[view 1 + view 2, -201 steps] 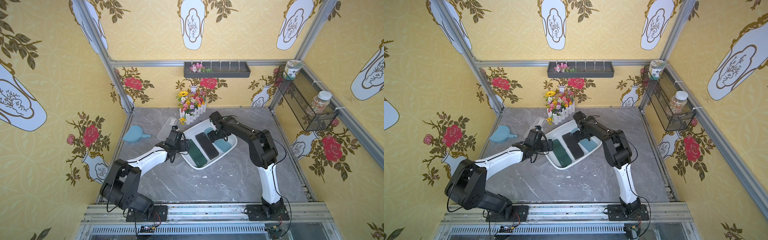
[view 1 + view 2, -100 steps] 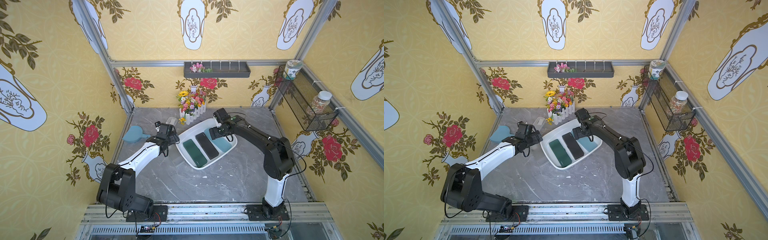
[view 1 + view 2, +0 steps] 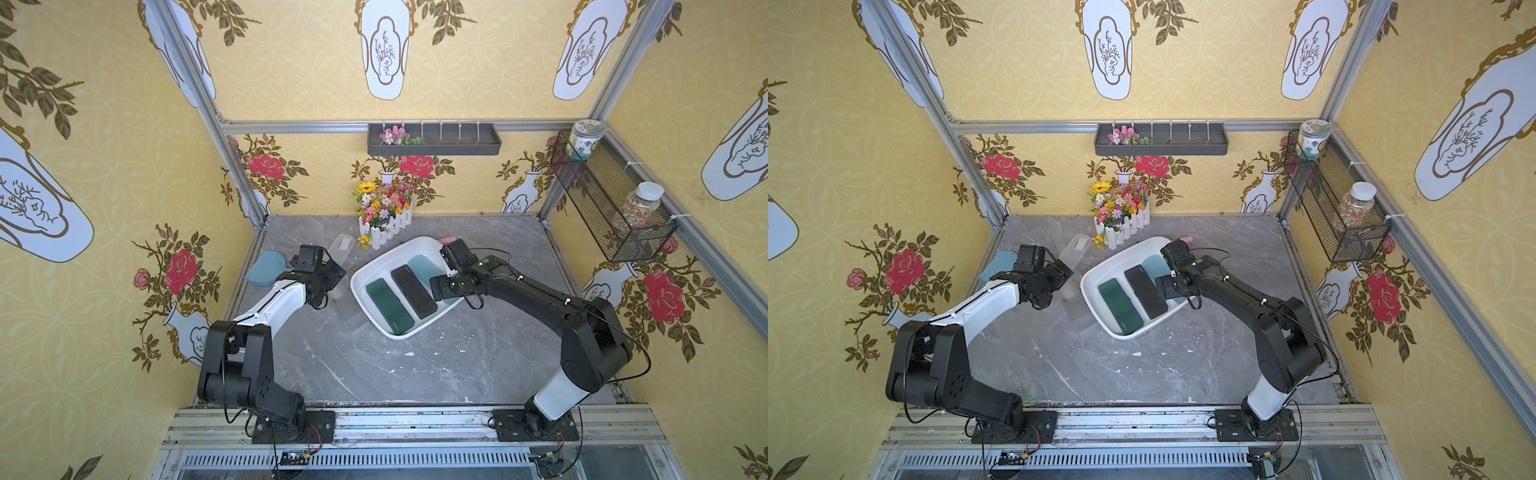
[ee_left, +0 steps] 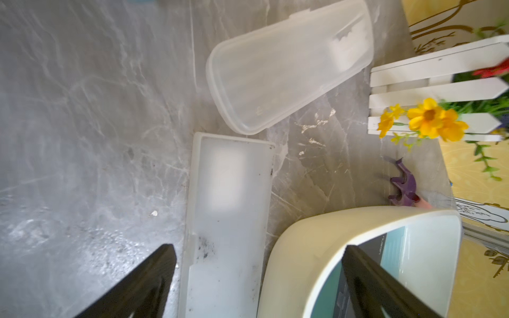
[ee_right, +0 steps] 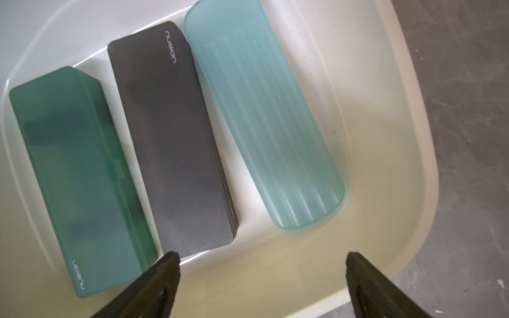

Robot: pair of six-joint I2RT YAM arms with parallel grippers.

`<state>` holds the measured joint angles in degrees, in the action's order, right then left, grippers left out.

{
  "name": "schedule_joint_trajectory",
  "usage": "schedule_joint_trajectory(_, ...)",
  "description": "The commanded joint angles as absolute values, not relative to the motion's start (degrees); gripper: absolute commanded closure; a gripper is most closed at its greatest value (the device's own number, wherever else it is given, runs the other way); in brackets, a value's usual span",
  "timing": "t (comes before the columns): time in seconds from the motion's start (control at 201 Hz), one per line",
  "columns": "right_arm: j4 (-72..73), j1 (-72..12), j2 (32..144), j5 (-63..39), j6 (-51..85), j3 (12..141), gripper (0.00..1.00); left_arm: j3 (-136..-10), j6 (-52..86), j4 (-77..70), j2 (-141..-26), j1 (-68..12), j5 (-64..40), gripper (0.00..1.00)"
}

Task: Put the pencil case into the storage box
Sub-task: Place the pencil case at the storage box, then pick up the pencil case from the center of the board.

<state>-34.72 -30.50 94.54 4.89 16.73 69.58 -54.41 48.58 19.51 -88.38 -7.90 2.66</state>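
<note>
The white storage box (image 3: pixel 376 261) (image 3: pixel 1113 257) (image 4: pixel 303 247) (image 5: pixel 371 137) sits mid-table and holds three pencil cases side by side: dark green (image 3: pixel 388 305) (image 5: pixel 80 179), black (image 3: pixel 413 291) (image 5: pixel 170 137) and light blue (image 3: pixel 424 268) (image 5: pixel 264 118). Left of it on the table lie a frosted rectangular case (image 4: pixel 228 206) (image 3: pixel 357 322) and a clear rounded case (image 4: pixel 286 71) (image 3: pixel 343 245). My left gripper (image 3: pixel 338 272) (image 4: pixel 257 249) hangs open over the frosted case, beside the box's left wall. Also open and empty, my right gripper (image 3: pixel 438 289) (image 5: pixel 261 256) hovers above the box's right end.
A white fence planter of flowers (image 3: pixel 384 212) stands behind the box. Next to the box's far corner lies a pink and purple item (image 3: pixel 448 240) (image 4: pixel 405 187). A blue scoop (image 3: pixel 266 268) rests by the left wall. A grey tray (image 3: pixel 434 141) and mesh basket (image 3: pixel 615 208) hang on the walls.
My left gripper has drawn back leftward from the box's left edge, leaving the dark green case inside. The right arm's elbow has swung out to the right, its gripper still over the box.
</note>
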Motion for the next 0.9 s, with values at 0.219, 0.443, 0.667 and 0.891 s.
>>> schedule_joint_trajectory(0.219, -29.31, -31.91, 92.05, 3.16, 19.09, 65.76, 0.03, -61.22, 50.66, 27.29, -98.65, -7.94, 0.87, 0.0)
schedule_joint_trajectory(0.443, -27.94, -31.94, 90.73, 3.05, 19.02, 63.33, 0.03, -63.19, 50.19, 27.98, -101.55, -7.87, -2.06, 0.0)
schedule_joint_trajectory(0.667, -27.38, -31.73, 89.3, 3.79, 19.21, 61.78, 0.03, -62.62, 48.72, 28.71, -102.69, -8.09, -2.2, 0.0)
schedule_joint_trajectory(0.891, -26.7, -31.64, 89.22, 3.47, 19.4, 61.63, 0.03, -62.75, 47.05, 30.19, -103.56, -8.25, -1.93, 0.0)
